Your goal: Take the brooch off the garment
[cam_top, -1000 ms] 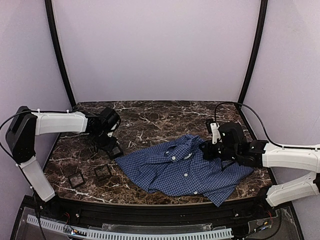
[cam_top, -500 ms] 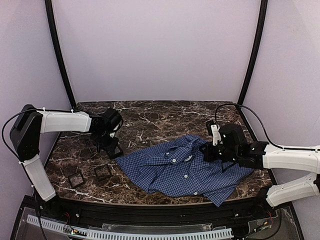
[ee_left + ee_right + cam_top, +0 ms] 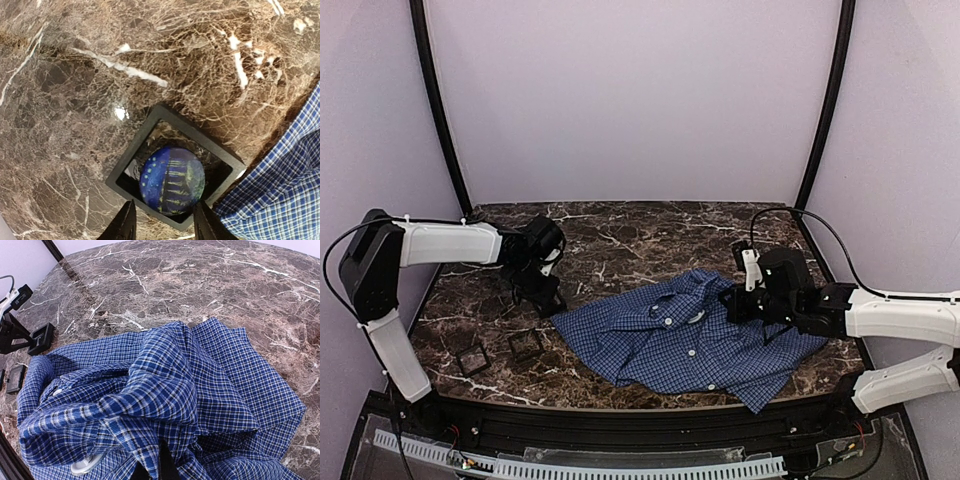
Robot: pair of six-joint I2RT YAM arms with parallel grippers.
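Left claw [image 3: 164, 215] hung with its fingers parted over a small black tray [image 3: 132, 142], gripping nothing. One fingertip [image 3: 127, 222] showed on each side of the tray's near edge. The right claw [image 3: 152, 467] was closed tight on a bunched fold of the shirt [image 3: 690, 345], at the far right part of the cloth.

A dark brown marble surface [image 3: 650, 230] with white veins carried everything. The blue-and-white checked shirt lay rumpled across its near right half, spread flat toward the left and gathered into ridges where the right claw pinched it. White buttons showed along its front, one of them [image 3: 87, 465] close to the right claw's fingers.

Three small square black trays sat to the left of the shirt. Two empty ones [image 3: 472, 357] [image 3: 525, 345] lay side by side near the front left edge. The third lay farther back under the left claw, just beside the shirt's left edge.

The brooch [image 3: 172, 180] lay flat inside that third tray, off the shirt. It was a round, glossy blue piece with pale dots and streaks.
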